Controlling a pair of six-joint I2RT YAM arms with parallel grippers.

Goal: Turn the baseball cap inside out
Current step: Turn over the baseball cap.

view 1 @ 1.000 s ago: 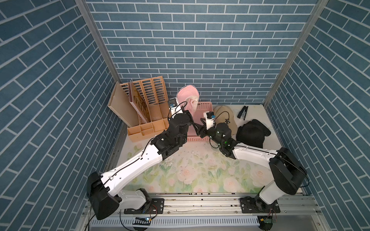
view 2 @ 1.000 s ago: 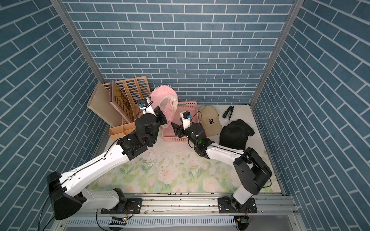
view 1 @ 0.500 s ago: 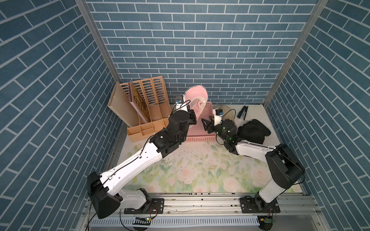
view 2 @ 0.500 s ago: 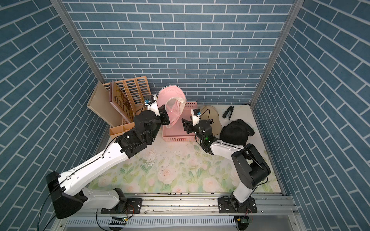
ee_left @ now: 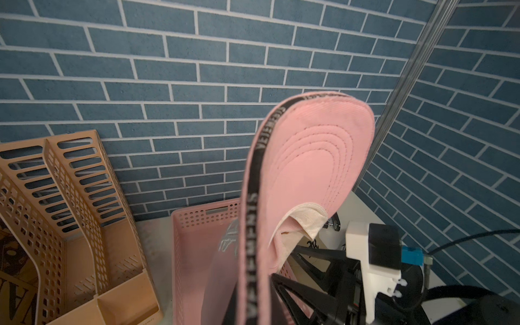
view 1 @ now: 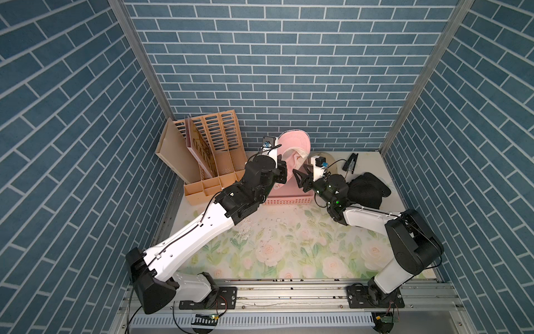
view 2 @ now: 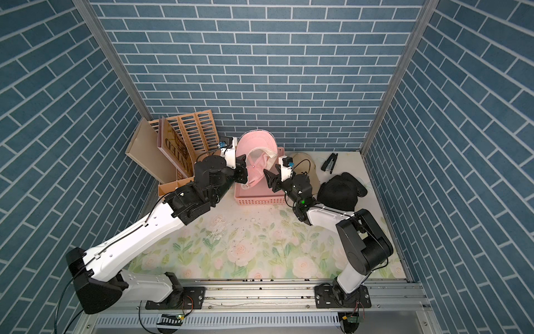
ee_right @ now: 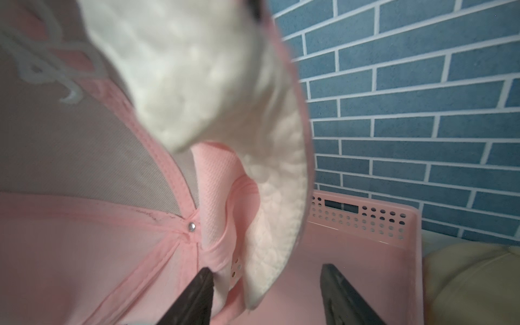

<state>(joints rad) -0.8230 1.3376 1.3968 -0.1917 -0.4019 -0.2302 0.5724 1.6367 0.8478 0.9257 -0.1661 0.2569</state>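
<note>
File organizer [view 1: 215, 144]: tan slotted plastic, stood in the far left corner of the surface [view 1: 289, 245], which is covered with a floral print.
Left fingers [view 1: 282, 173]: closed tight on the pink baseball cap [view 1: 294, 144], gripped at the side of its brim. The cap is held in the air above the basket, brim upward.
Cap material: pink brim with curved stitch rows and a black lettered tape along its edge. A cream quilted sweatband is folded outward. Inner panels are joined by pink seam tape at a metal rivet.
Basket [view 1: 289, 200]: pink perforated plastic, rectangular, under the cap.
Right fingers [ee_right: 197, 295]: spread apart and empty. The cap's hollow is faced, with one tip just beside the crown's fabric.
Tan cap [view 2: 303, 159]: set on the surface behind the right wrist.
Black cap [view 1: 364, 188]: crumpled, further right, with a black stapler [view 1: 351, 162] beyond it.
</note>
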